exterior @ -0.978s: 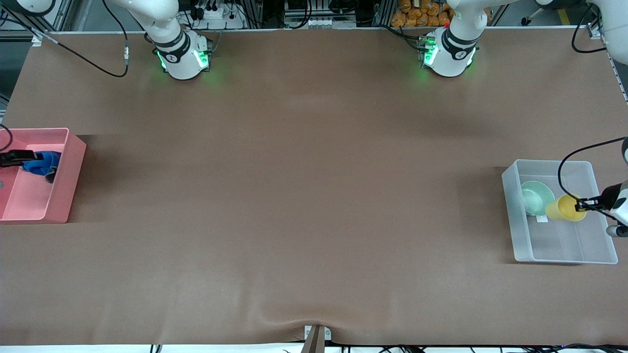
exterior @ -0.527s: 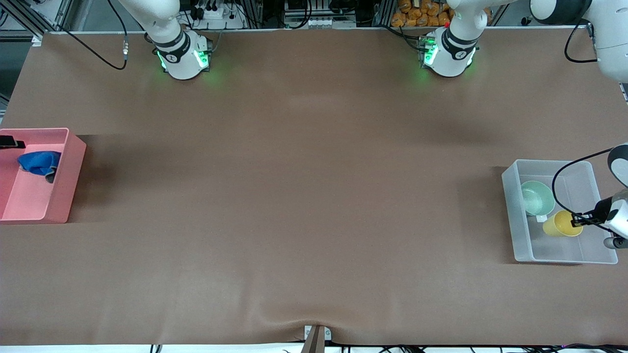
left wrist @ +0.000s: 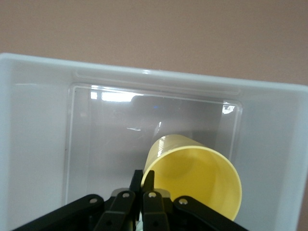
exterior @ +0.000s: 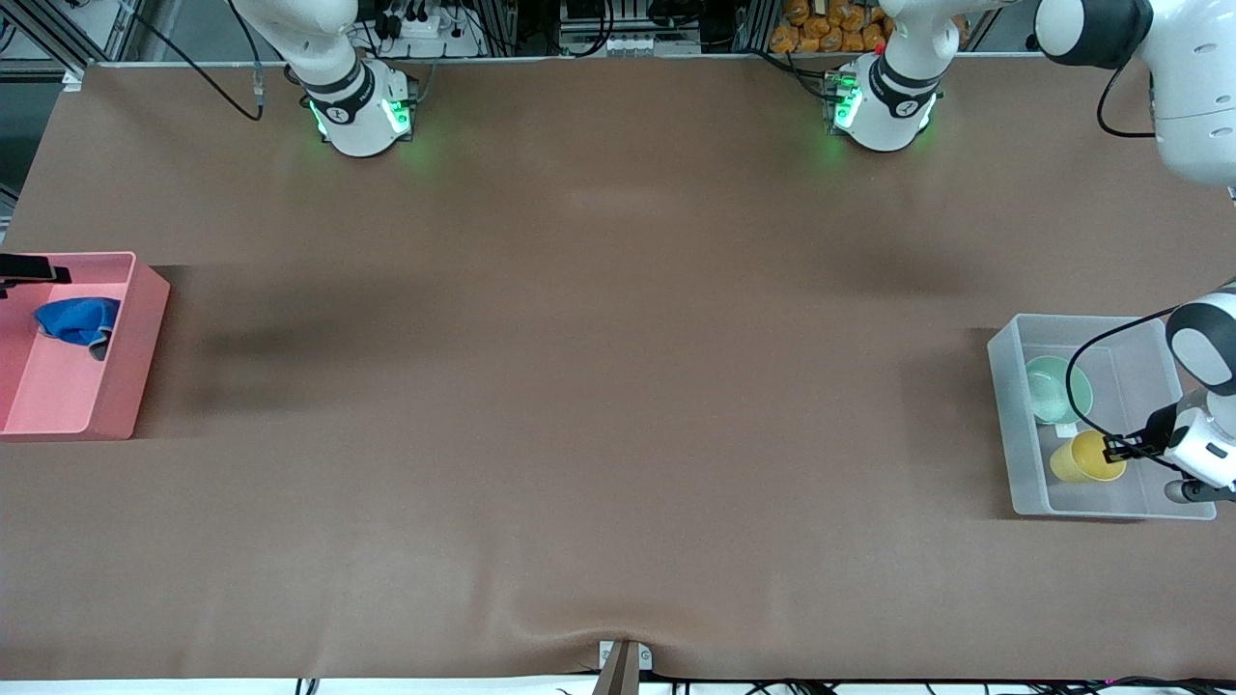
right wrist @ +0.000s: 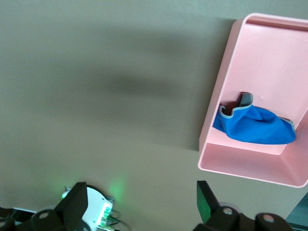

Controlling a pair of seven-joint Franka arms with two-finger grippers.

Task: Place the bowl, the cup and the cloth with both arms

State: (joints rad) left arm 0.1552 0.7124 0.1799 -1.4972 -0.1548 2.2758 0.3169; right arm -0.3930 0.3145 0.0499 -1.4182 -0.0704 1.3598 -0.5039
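Observation:
The yellow cup is upright inside the clear bin, nearer the front camera than the mint green bowl, which rests in the same bin. My left gripper is shut on the cup's rim; the left wrist view shows its fingertips pinching the wall of the cup. The blue cloth lies bunched in the pink bin. My right gripper is open and empty over that bin's rim toward the robots. The right wrist view shows the cloth from above, with the right gripper apart from it.
The clear bin stands at the left arm's end of the table, the pink bin at the right arm's end. Brown table cover stretches between them. A small white label lies on the clear bin's floor beside the bowl.
My right gripper let go of the cloth and drew up and away from it. My left gripper carried the cup nearer the front camera within the clear bin, away from the bowl.

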